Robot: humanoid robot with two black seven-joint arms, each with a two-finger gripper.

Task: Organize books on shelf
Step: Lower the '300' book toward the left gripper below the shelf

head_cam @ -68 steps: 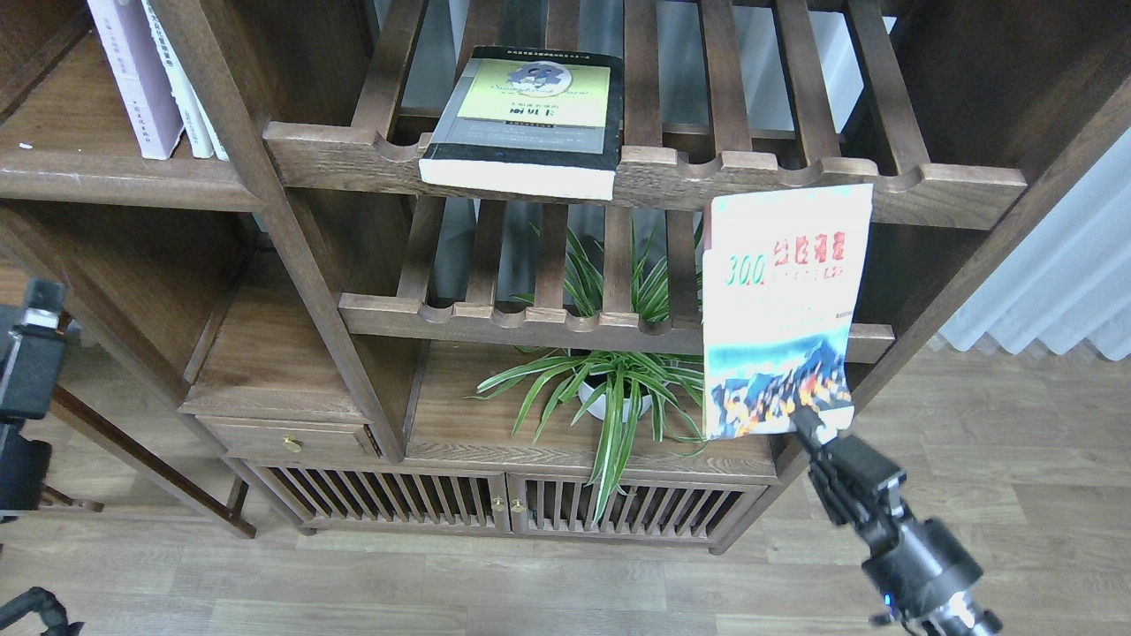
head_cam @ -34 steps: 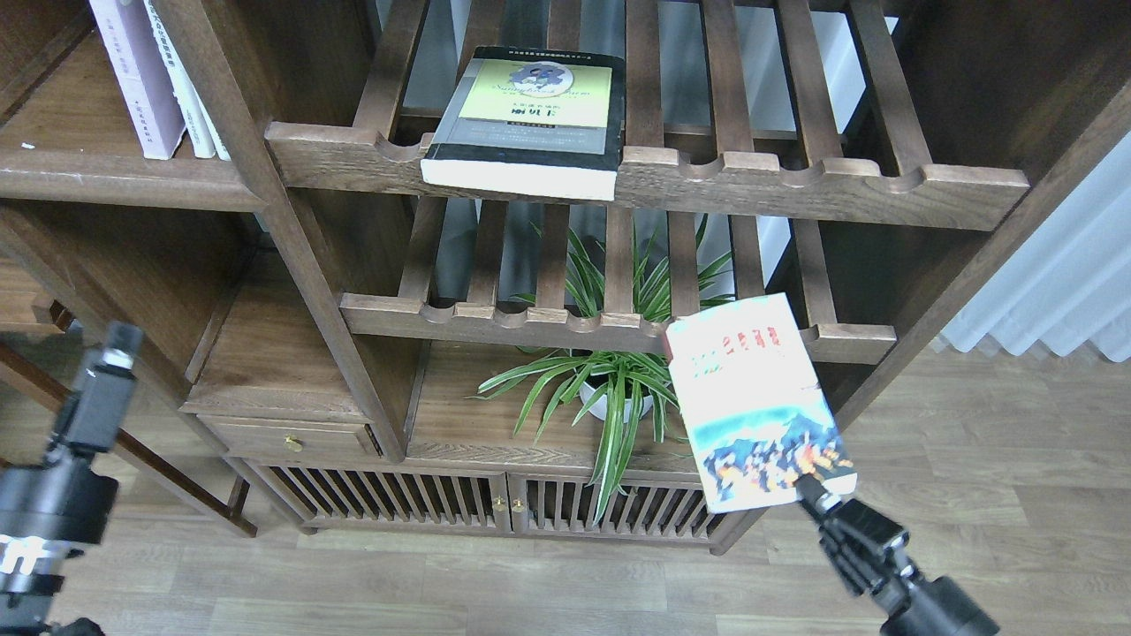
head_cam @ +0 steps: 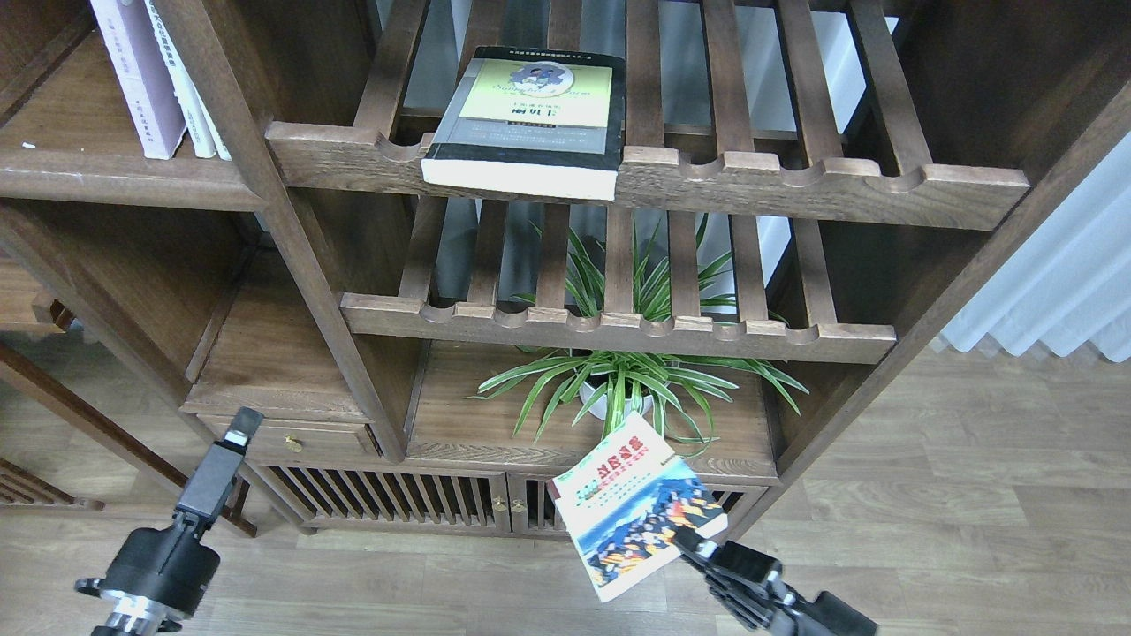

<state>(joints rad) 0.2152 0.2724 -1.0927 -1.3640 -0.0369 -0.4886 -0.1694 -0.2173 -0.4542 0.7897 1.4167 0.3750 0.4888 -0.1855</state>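
While the right gripper (head_cam: pixel 698 543) pinches the "300" book (head_cam: pixel 632 512) by its lower corner, low before the cabinet doors, the left gripper (head_cam: pixel 234 437) hangs empty, gap unclear, presumably ready to help toward the shelf (head_cam: pixel 115 172).

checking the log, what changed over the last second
The right gripper, shut on the colourful "300" book, carried it down and left from in front of the lower slatted rack to the cabinet doors. The left gripper swung in and right. The yellow-green book, the lavender book and the plant stayed put.
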